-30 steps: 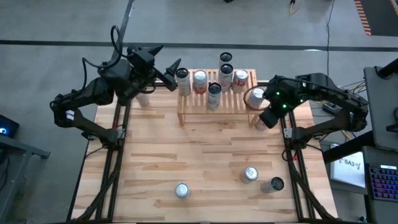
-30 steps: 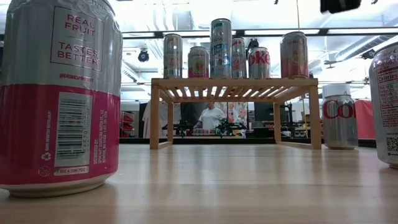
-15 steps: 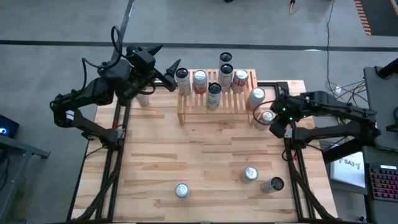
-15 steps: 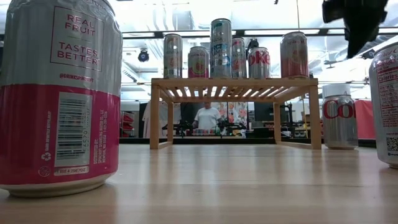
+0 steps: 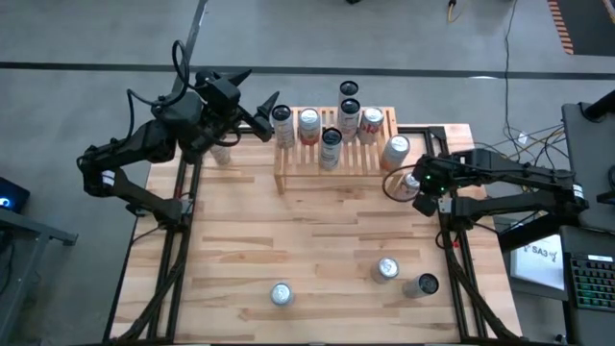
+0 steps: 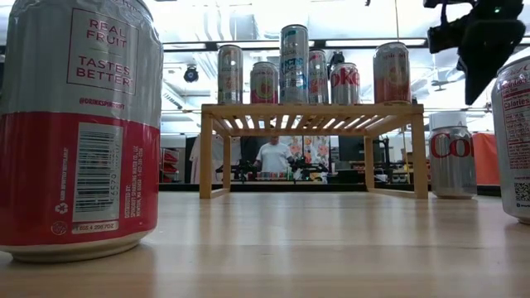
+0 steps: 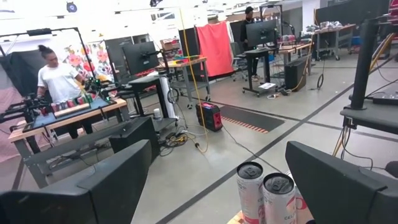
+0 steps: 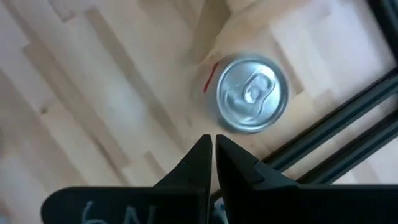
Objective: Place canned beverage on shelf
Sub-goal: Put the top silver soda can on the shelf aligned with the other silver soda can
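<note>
Cans: seven upright on shelf [image 5: 332, 159] at tabletop [image 5: 288, 240] far edge. Left gripper [image 5: 269, 104] off far-left corner, fingers wide, holding nothing. Right gripper [image 5: 415, 183] above a Coke can [image 8: 252, 94] beside shelf's right end, fingers nearly closed, empty.

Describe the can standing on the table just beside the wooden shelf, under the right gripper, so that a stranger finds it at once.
Find the low wooden shelf at the table's far side. Just off its right end, on the tabletop, stands one silver can with red lettering, directly below the right gripper. Unlike the cans on top of the shelf, it stands on the table itself.
</note>
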You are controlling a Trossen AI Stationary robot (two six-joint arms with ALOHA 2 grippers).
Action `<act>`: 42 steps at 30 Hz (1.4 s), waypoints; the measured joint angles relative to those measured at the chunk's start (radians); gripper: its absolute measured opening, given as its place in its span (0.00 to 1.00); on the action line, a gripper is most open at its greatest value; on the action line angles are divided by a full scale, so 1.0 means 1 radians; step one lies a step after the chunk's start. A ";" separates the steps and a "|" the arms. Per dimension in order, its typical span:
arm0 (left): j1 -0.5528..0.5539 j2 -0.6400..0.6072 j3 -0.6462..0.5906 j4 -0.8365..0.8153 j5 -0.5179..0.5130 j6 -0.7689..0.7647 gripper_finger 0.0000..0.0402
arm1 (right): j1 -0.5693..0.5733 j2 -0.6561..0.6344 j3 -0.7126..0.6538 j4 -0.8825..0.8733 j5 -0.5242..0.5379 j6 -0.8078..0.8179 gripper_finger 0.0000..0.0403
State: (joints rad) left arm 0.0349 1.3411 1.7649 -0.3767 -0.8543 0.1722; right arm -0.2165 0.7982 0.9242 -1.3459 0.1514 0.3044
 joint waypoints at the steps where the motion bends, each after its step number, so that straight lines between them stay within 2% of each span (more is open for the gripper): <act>1: 0.000 0.000 0.000 0.000 0.000 0.000 0.89 | 0.000 0.000 -0.002 0.007 0.011 -0.002 0.04; 6: 0.000 0.000 0.000 0.000 0.000 0.000 0.89 | 0.000 0.001 -0.004 0.052 0.094 -0.006 0.14; 12: 0.000 0.000 0.000 0.000 0.000 0.003 0.89 | 0.000 0.002 -0.004 0.052 0.107 -0.107 0.29; 16: 0.000 0.000 0.000 0.000 0.000 0.003 0.89 | 0.000 0.003 -0.004 0.057 0.107 -0.140 0.35; 29: 0.000 0.000 0.000 -0.001 0.000 0.003 0.89 | 0.000 0.002 -0.004 0.106 0.112 -0.089 0.38; 38: 0.000 0.001 0.000 -0.027 0.000 0.003 0.89 | 0.000 0.000 -0.001 0.106 0.061 -0.241 0.38; 39: 0.000 0.001 0.000 -0.030 0.000 0.003 0.89 | 0.000 0.002 -0.001 0.106 0.075 -0.217 0.38; 42: 0.000 0.001 -0.001 -0.041 0.000 0.004 0.89 | 0.000 0.016 0.001 0.071 0.167 -0.009 0.37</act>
State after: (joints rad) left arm 0.0349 1.3418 1.7641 -0.4179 -0.8547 0.1761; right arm -0.2168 0.8145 0.9253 -1.2744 0.3185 0.2956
